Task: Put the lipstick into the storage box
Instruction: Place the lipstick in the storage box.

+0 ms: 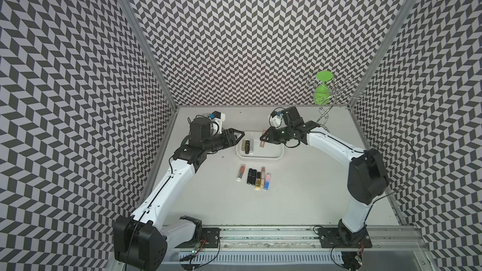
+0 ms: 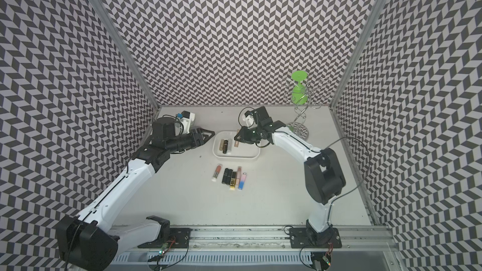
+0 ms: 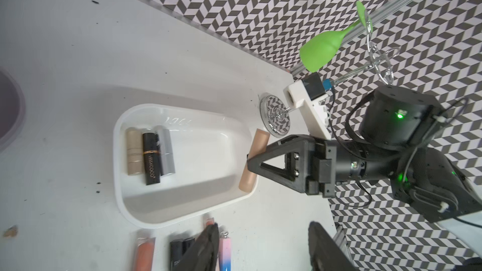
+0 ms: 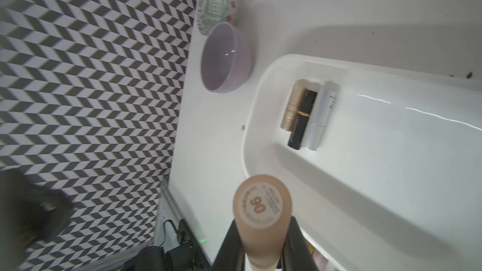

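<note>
Lipstick (image 3: 259,140) sits partly hidden inside right gripper (image 3: 249,164).

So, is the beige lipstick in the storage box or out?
Out: the right gripper is shut on the beige lipstick, in the air over the storage box.

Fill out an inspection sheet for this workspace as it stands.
Surface: white table, a few dark specks.
Job's things: white box holds three lipsticks side by side; beige lipstick held over the box; loose lipsticks in a row in front of it.
Clutter: wire rack with a green glass hanging; lilac bowl and patterned bowl by the wall.
Pincers: left pincer open, empty, beside the box; right pincer shut on the beige lipstick.
Cables: black cable looping by the right arm; thin wires at the bases.
Surroundings: zigzag walls on three sides; metal rail in front.
</note>
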`<state>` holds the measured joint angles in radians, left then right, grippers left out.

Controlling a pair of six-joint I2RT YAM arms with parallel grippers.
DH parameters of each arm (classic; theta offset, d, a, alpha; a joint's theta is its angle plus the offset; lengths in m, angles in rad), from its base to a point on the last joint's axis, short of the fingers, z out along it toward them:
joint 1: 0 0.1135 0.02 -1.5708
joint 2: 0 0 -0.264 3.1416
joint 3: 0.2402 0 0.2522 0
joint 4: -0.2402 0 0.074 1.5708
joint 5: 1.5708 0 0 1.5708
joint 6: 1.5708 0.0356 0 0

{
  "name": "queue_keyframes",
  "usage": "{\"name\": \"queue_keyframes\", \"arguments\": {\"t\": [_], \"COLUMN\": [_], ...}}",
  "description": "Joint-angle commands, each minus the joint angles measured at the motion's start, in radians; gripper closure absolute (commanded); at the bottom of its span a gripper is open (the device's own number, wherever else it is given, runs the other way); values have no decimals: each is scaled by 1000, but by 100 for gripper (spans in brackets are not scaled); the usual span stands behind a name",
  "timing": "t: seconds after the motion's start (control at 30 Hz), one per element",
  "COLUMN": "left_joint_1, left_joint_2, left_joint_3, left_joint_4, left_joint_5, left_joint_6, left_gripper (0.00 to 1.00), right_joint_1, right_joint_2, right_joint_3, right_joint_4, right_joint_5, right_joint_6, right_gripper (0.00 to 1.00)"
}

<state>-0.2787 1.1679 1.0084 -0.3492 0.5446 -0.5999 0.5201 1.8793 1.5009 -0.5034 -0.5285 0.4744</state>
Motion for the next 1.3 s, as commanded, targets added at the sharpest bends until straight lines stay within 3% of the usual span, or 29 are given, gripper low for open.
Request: {"name": "queue_keyframes", "arguments": {"t": [0.0,0.3,0.83,1.27], "left_joint_1": [3,3,3,-2], "left_joint_2": [-24,-8,62,137], "left_joint_3": [-33,-118,-180,-186], "left_joint_4": [-112,-185,-194,-214], "left_joint_5": [-61,-91,-79,-92], "left_joint_6": [90,188,248,273], "left_gripper": [42,42,42,42], "right_joint_1": [-2,10,12,13], "right_joint_2": [76,221,388,426], "right_joint_3": [69,141,262,285], "right_joint_4": [-60,-62,-61,-44], "right_joint_5": [50,48,40,16], "right_joint_6": [-68,-83,-80,-69], "right_gripper": [84,84,82,65]}}
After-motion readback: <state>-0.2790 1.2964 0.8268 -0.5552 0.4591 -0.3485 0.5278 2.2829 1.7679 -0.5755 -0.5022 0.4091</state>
